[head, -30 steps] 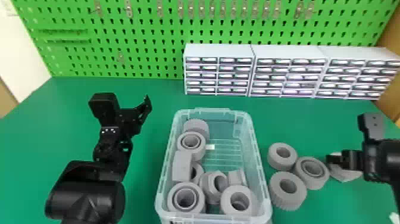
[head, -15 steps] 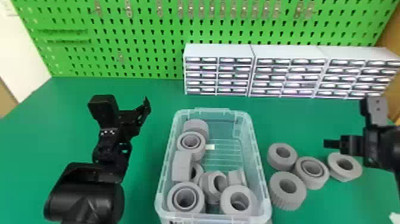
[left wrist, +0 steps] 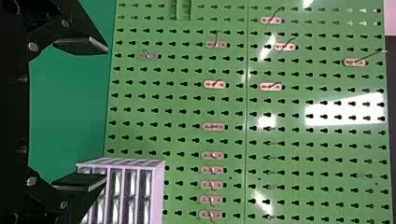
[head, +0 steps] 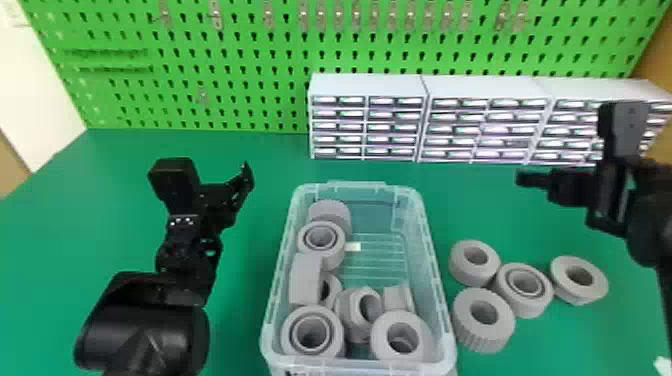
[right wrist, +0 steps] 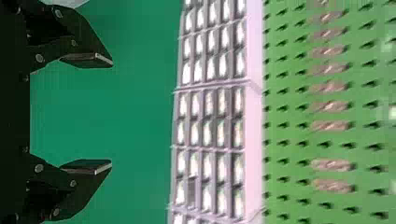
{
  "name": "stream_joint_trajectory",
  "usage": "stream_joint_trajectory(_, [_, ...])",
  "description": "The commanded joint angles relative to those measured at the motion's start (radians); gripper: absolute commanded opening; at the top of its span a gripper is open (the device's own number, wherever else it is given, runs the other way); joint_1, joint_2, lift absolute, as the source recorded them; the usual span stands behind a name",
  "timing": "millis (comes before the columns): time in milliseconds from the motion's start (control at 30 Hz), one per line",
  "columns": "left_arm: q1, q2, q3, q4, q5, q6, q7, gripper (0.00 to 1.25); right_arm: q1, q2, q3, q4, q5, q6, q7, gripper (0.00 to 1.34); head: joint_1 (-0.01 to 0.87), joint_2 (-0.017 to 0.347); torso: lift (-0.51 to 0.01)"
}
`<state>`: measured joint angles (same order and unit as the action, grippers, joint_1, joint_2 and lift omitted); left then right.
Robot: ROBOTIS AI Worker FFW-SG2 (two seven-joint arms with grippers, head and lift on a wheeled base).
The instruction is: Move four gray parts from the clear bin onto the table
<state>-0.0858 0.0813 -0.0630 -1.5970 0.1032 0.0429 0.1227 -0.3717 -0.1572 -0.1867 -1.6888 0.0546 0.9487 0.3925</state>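
Your bin [head: 360, 367] stands on the table [head: 245, 310], with 4 loose parts [head: 470, 276] to its right.
In the bin you have 8 parts in view: 1 at the far left, a line of others coming forward from it along the left wall, and more gathered at the near end; the far right of the floor lies bare. Of your 4 loose parts, 2 lie nearest the bin, 1 behind the other; the 3rd lies just right of them, and the 4th lies farthest right. Behind the bin and the loose parts, 3 drawer units [head: 367, 85] stand side by side, and behind those you face the pegboard [head: 250, 80].
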Motion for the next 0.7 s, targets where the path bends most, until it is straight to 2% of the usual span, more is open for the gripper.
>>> stream_joint_trajectory(0, [0.001, 0.000, -0.003, -0.008, 0.001, 0.000, 0.000, 0.95, 0.000, 0.001, 0.019, -0.026, -0.047, -0.081, -0.001, 0.85, 0.693, 0.072, -0.052])
stream_joint_trajectory(333, [-0.009, 0.000, -0.004, -0.028, -0.005, -0.009, 0.000, 0.95, 0.022, 0.010, 0.062, -0.055, -0.107, -0.294, -0.001, 0.85, 0.693, 0.072, -0.052])
stream_joint_trajectory(533, [-0.020, 0.000, -0.014, -0.029, -0.013, -0.028, -0.002, 0.95, 0.060, 0.030, 0.073, -0.055, -0.128, -0.455, -0.004, 0.85, 0.693, 0.072, -0.052])
stream_joint_trajectory(667, [-0.032, 0.000, -0.023, -0.031, -0.014, -0.034, -0.002, 0.95, 0.103, 0.042, 0.069, -0.052, -0.151, -0.585, -0.040, 0.85, 0.693, 0.072, -0.052])
